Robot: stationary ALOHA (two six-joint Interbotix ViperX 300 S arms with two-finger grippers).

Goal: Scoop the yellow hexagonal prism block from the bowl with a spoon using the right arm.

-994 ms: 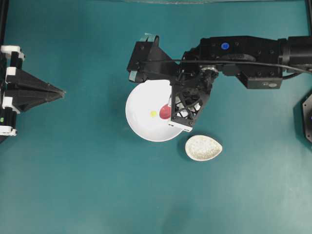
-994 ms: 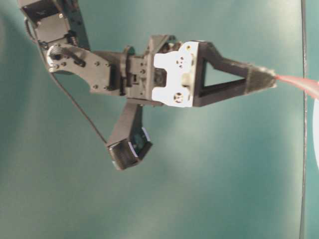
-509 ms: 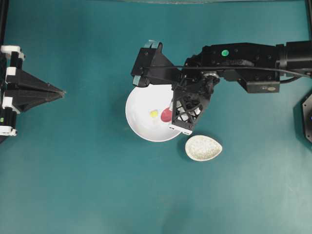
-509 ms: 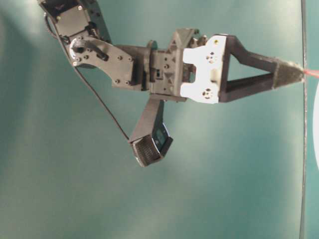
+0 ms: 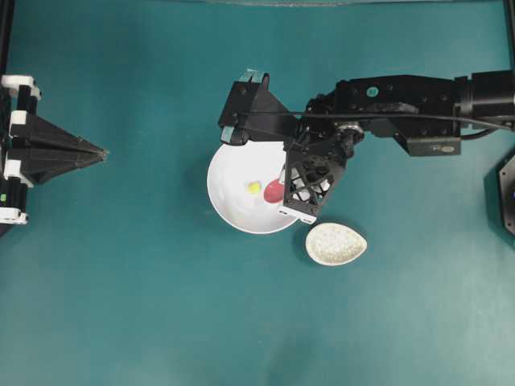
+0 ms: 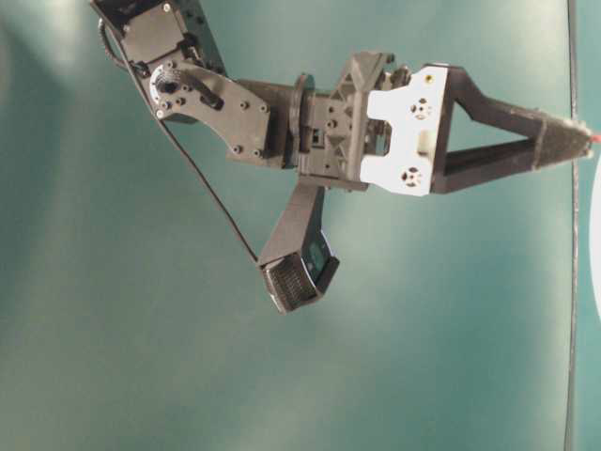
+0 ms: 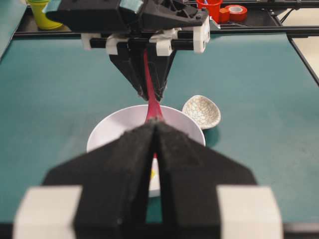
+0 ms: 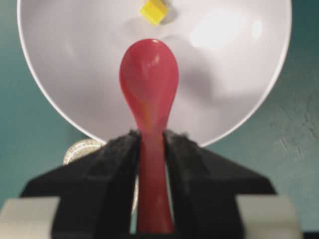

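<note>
The yellow block [image 8: 153, 11] lies in the white bowl [image 8: 239, 89], just beyond the tip of the red spoon [image 8: 148, 79], at about nine o'clock from the scoop. The right gripper [image 8: 149, 142] clamps the spoon's handle. A speckled spoon rest [image 5: 335, 244] sits at the bowl's four o'clock. The left gripper [image 7: 156, 132] is closed, holding nothing.

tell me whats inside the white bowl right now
The yellow block lies on the bowl floor, just beyond the spoon scoop's tip. The right tool holds that spoon. Whether the scoop touches the floor cannot be seen.
</note>
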